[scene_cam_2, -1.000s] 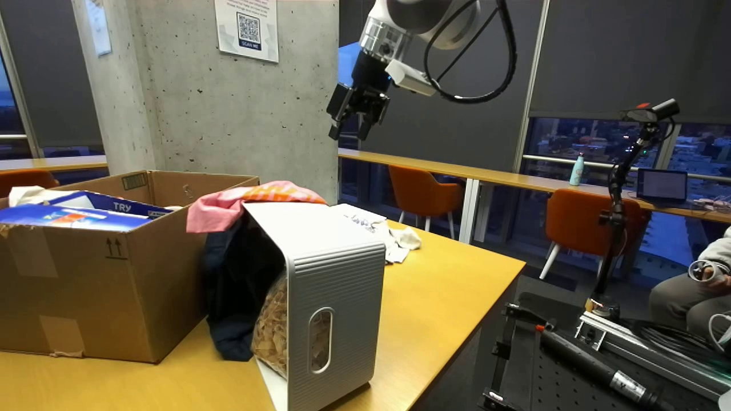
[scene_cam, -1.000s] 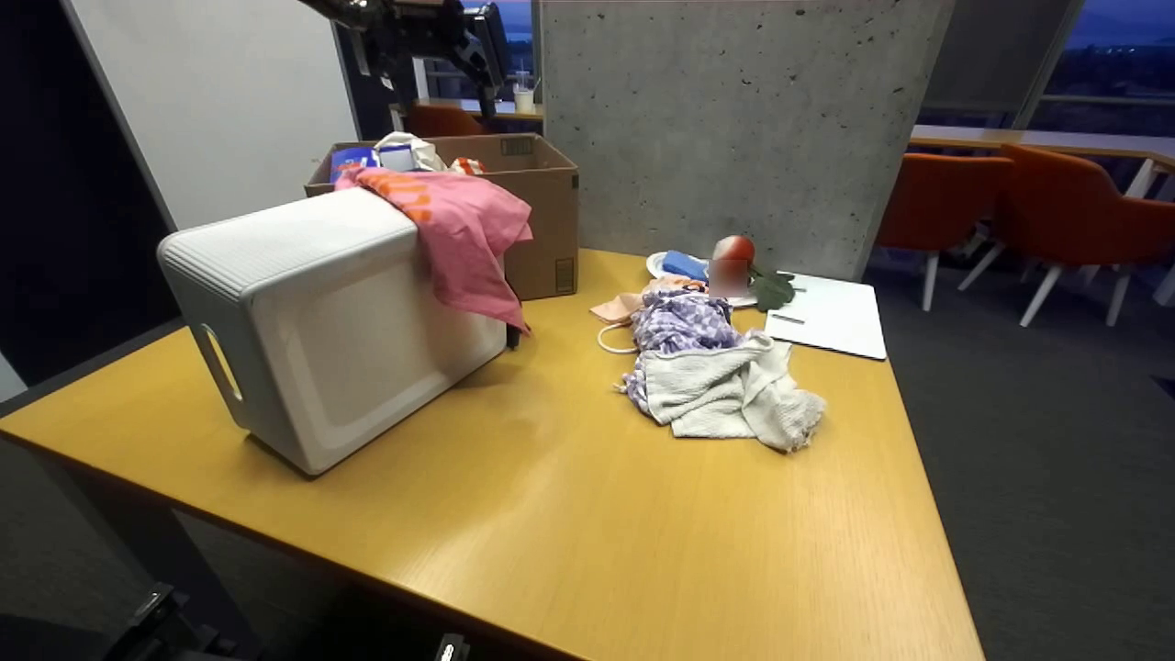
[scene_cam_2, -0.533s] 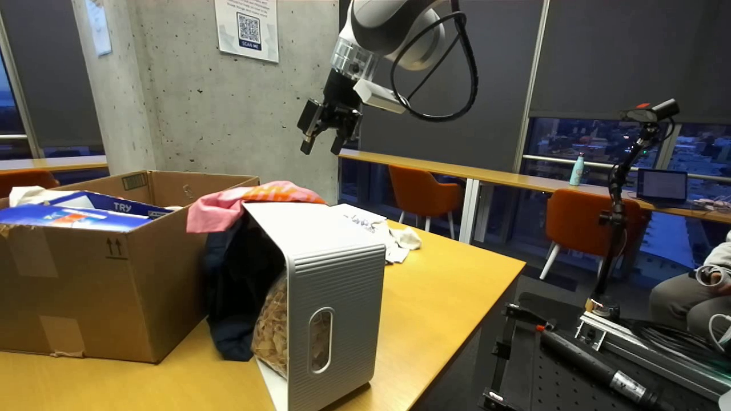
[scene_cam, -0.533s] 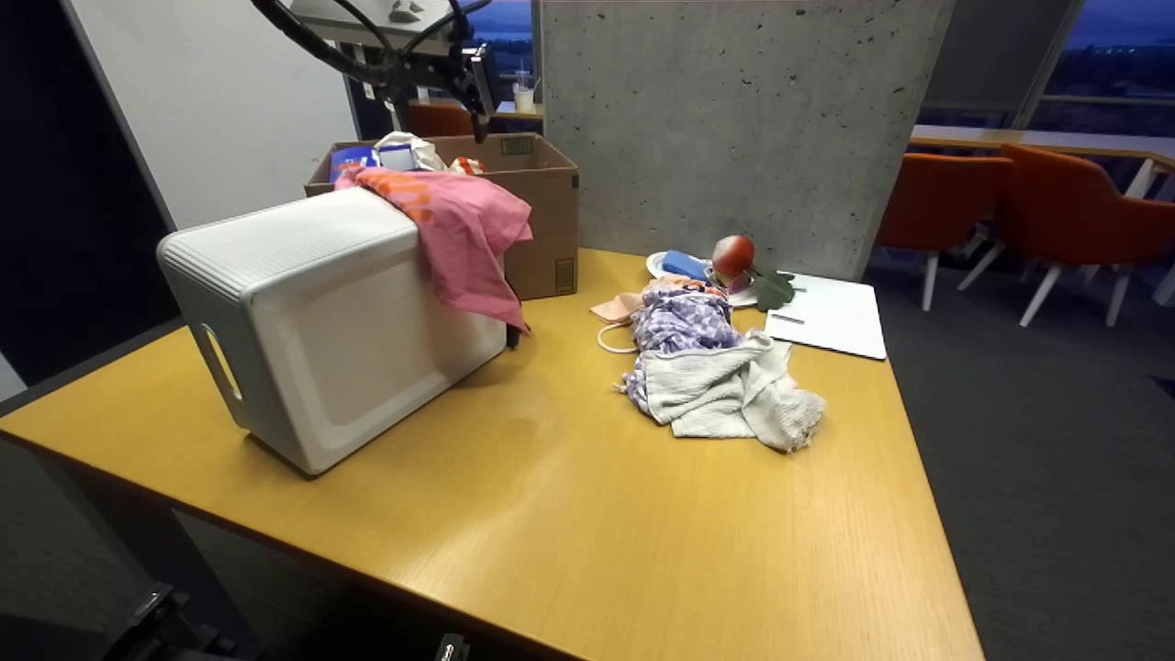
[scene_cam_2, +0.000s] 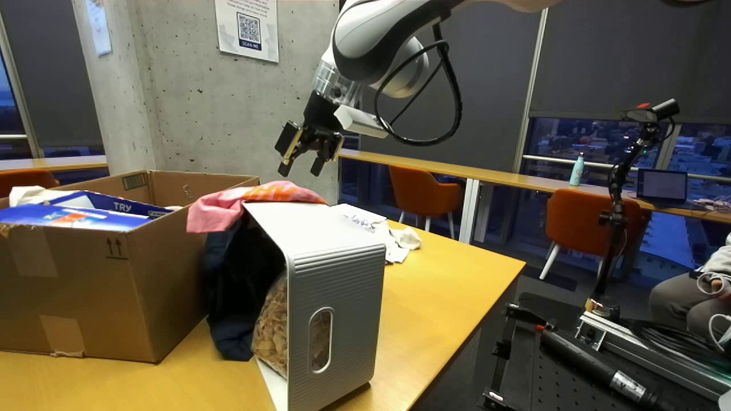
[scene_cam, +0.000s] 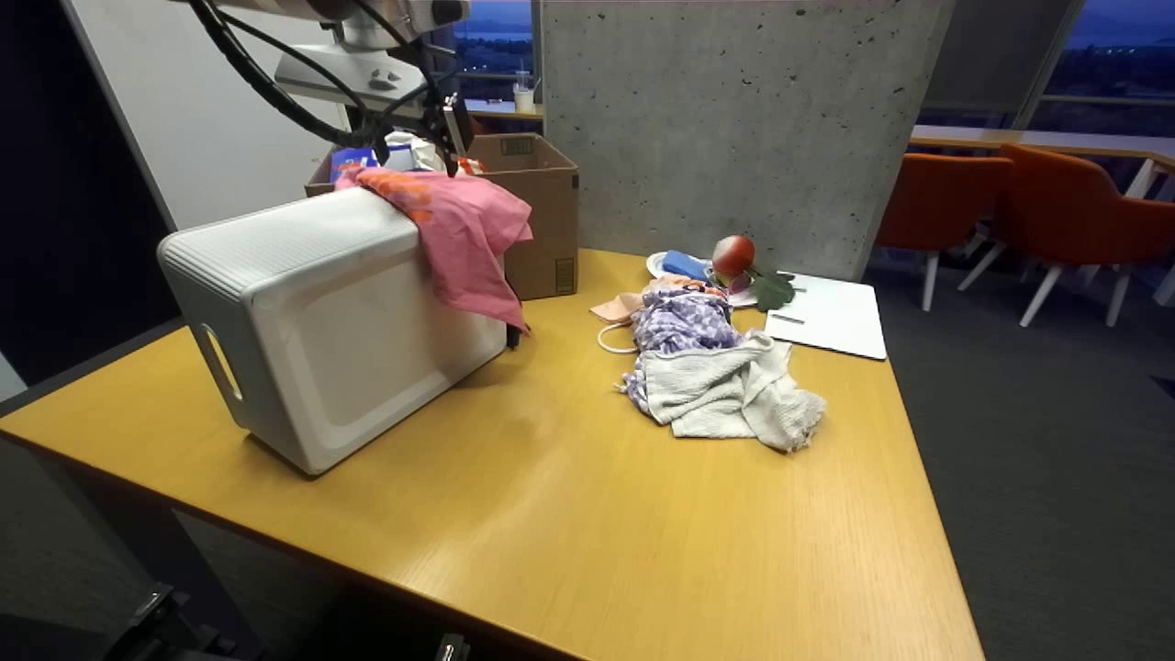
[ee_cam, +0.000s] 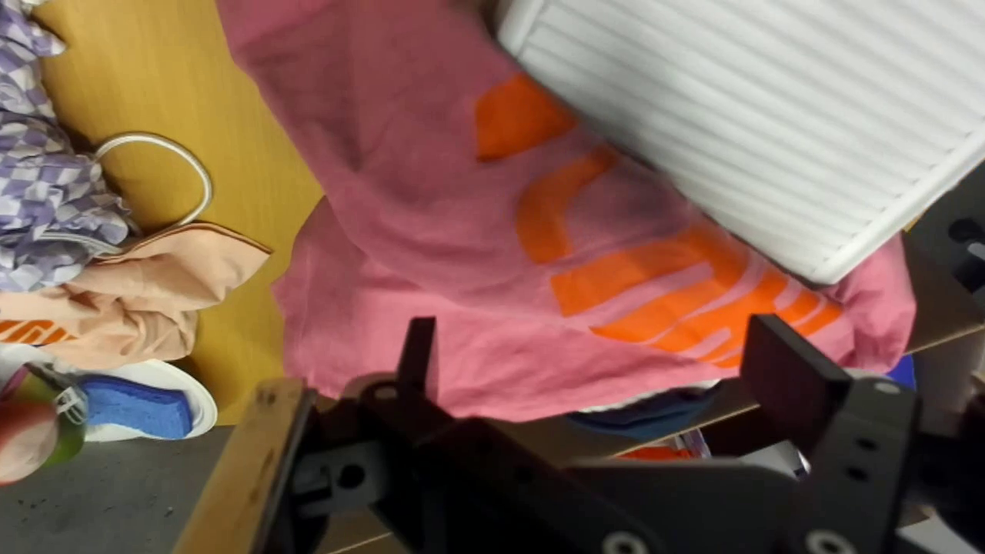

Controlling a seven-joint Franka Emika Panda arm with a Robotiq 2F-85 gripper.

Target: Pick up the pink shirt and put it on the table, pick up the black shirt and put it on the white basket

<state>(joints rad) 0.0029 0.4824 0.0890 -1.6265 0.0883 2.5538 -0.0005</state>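
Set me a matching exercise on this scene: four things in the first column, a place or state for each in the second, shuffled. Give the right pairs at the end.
Things
1. pink shirt
2. gripper
3. white basket
4. purple-and-white checkered cloth

Places and states
A. tipped onto its side on the table
B. partly covered by a cream cloth
C. draped over the basket's upper edge
D. open, holding nothing

Right pairs: 1-C, 2-D, 3-A, 4-B
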